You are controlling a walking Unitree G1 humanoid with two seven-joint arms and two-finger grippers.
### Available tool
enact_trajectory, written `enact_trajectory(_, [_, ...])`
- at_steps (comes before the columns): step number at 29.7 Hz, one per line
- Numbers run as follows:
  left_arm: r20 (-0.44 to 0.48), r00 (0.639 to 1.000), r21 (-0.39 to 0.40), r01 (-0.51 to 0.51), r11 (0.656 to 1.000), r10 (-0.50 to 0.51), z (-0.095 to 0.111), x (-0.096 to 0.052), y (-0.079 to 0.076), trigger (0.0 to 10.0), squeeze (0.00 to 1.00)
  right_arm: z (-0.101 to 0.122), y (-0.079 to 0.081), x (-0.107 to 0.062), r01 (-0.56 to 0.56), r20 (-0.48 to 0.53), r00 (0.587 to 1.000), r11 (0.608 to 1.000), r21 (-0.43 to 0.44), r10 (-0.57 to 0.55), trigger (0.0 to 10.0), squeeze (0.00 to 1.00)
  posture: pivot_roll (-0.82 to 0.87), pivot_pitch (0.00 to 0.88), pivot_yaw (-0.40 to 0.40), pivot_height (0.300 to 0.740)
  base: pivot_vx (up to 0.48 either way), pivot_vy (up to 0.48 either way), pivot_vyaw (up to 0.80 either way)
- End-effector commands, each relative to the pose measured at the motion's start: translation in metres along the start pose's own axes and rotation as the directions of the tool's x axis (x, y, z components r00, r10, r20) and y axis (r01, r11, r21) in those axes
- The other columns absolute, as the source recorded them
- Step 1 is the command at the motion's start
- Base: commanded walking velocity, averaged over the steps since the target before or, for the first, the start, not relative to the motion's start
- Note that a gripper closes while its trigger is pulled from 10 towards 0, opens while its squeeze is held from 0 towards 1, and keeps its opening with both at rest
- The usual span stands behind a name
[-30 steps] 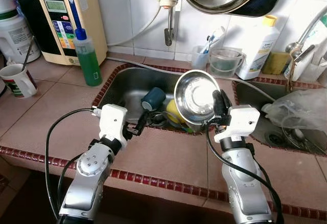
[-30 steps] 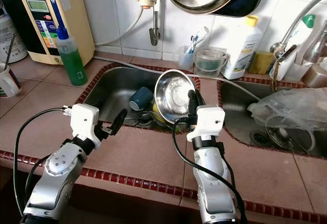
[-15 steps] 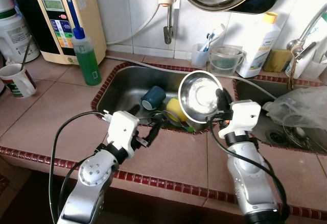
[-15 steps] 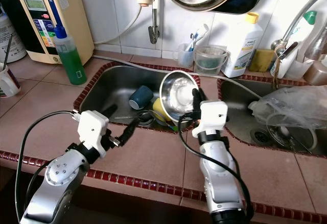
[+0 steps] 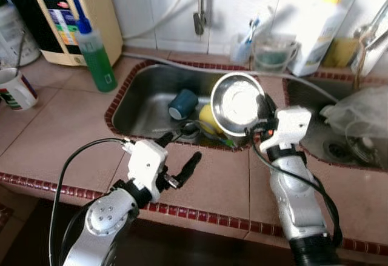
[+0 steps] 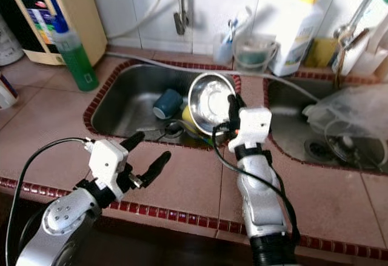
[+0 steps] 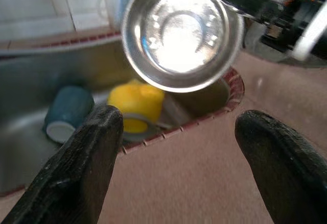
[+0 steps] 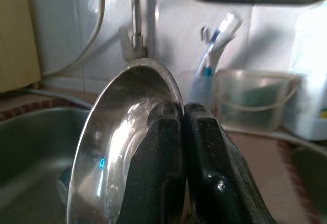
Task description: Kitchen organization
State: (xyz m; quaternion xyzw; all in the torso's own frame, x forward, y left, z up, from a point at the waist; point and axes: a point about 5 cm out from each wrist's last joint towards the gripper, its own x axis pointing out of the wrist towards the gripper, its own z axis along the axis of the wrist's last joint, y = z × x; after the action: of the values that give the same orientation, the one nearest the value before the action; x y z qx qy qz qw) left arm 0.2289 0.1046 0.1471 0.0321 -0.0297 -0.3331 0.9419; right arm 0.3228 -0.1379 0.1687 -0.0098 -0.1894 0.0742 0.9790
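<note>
right gripper clenched on steel bowl rim | left gripper released | yellow cup half hidden

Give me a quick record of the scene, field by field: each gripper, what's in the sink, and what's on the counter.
right gripper: shut on the rim of the steel bowl, held tilted on edge over the sink
left gripper: open, over the counter in front of the sink, holding nothing
in sink: blue cup on its side, yellow cup beside it
on counter: green bottle left of the sink, mug at far left
</note>
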Motion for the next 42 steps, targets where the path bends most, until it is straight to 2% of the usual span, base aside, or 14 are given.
enact_trajectory(1, [-0.010,0.999,0.000,0.031,1.000,-0.031,0.002,-0.003,-0.004,10.0,0.00,0.001,-0.003,0.005,0.003,-0.007,1.000,1.000,0.018,-0.003,10.0,0.00,-0.04,0.261,0.083,0.740,0.000,0.000,0.00])
enact_trajectory(6, [-0.007,0.999,-0.007,0.037,0.999,-0.037,0.007,-0.001,-0.005,10.0,0.00,0.005,-0.005,0.018,-0.014,-0.010,1.000,0.998,0.061,0.015,10.0,0.00,-0.04,0.286,0.083,0.740,0.000,0.000,0.00])
enact_trajectory(9, [-0.002,0.999,-0.008,0.034,0.999,-0.034,0.011,0.001,-0.005,10.0,0.00,0.005,-0.007,0.025,-0.007,-0.025,1.000,0.994,0.109,0.010,10.0,0.00,-0.04,0.292,0.081,0.740,0.000,0.000,0.00])
enact_trajectory(10, [0.008,1.000,-0.014,0.028,0.999,-0.028,0.015,0.003,-0.005,10.0,0.00,0.005,-0.007,0.030,-0.015,-0.044,0.999,0.987,0.159,0.022,10.0,0.00,-0.04,0.298,0.076,0.740,0.000,0.000,0.00])
enact_trajectory(16, [0.029,0.999,-0.028,0.028,0.999,-0.027,0.024,0.007,-0.008,10.0,0.00,0.004,-0.005,0.042,-0.029,-0.080,0.996,0.971,0.238,0.049,10.0,0.00,-0.03,0.301,0.070,0.740,0.000,0.000,0.00])
enact_trajectory(27, [0.052,0.998,-0.034,0.031,0.999,-0.029,0.034,0.011,-0.011,10.0,0.00,0.014,0.013,0.065,-0.145,-0.100,0.975,0.912,0.384,0.197,10.0,0.00,-0.03,0.307,0.051,0.740,0.000,0.000,0.00])
enact_trajectory(30, [0.053,0.998,-0.038,0.027,0.999,-0.025,0.035,0.011,-0.012,10.0,0.00,0.014,0.017,0.066,-0.153,-0.120,0.967,0.890,0.429,0.224,10.0,0.00,-0.03,0.306,0.046,0.740,0.000,0.000,0.00])
enact_trajectory(34, [0.057,0.998,-0.040,0.020,0.999,-0.018,0.036,0.011,-0.012,10.0,0.00,0.013,0.023,0.064,-0.176,-0.138,0.955,0.879,0.444,0.261,10.0,0.00,-0.03,0.305,0.041,0.740,0.000,0.000,0.00])
enact_trajectory(39, [0.069,0.998,-0.036,-0.002,0.999,0.004,0.039,0.013,-0.009,10.0,0.00,0.006,0.026,0.052,-0.181,-0.174,0.939,0.854,0.489,0.298,10.0,0.00,-0.03,0.297,0.031,0.740,0.000,0.000,0.00])
enact_trajectory(42, [0.071,0.997,-0.038,-0.003,0.999,0.006,0.040,0.013,-0.009,10.0,0.00,0.004,0.025,0.048,-0.175,-0.188,0.935,0.852,0.493,0.300,10.0,0.00,-0.03,0.295,0.029,0.740,0.000,0.000,0.00])
